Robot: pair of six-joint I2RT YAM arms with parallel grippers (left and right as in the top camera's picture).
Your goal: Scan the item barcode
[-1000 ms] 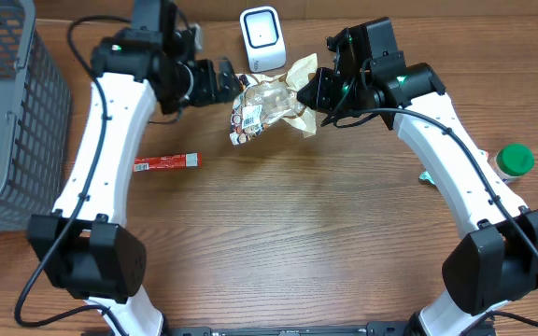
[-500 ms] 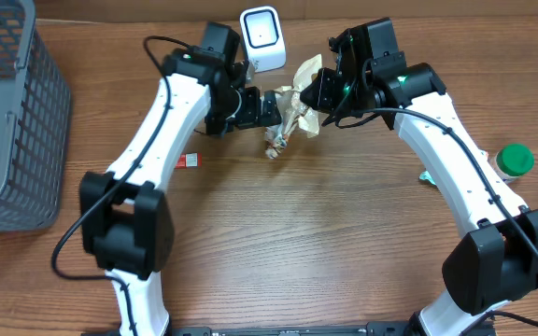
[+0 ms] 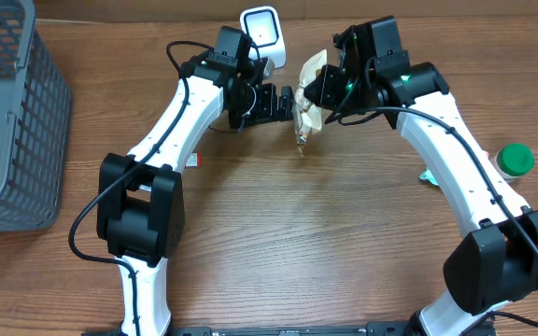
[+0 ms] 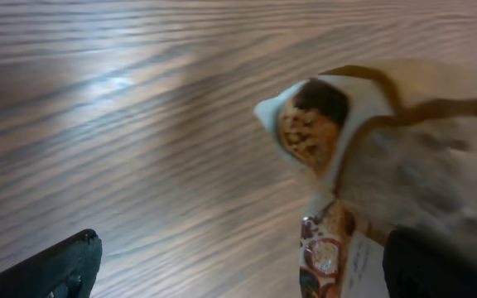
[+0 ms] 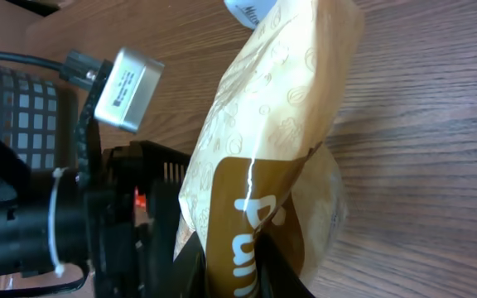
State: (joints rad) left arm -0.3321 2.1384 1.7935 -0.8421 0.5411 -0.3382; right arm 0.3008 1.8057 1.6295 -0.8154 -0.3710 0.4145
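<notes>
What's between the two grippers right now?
The snack bag, shut in the right gripper, hangs between it and the open left gripper; the overhead view shows it.

Left wrist view: the snack bag [image 4: 387, 149] is blurring and running off the right edge. Overhead: the left arm [image 3: 171, 121] is covering most of the red packet [image 3: 192, 161]; the basket [image 3: 7, 112] is running past the left edge.

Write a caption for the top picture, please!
Right gripper holds a snack bag near the white scanner, left gripper open nearby.
</notes>
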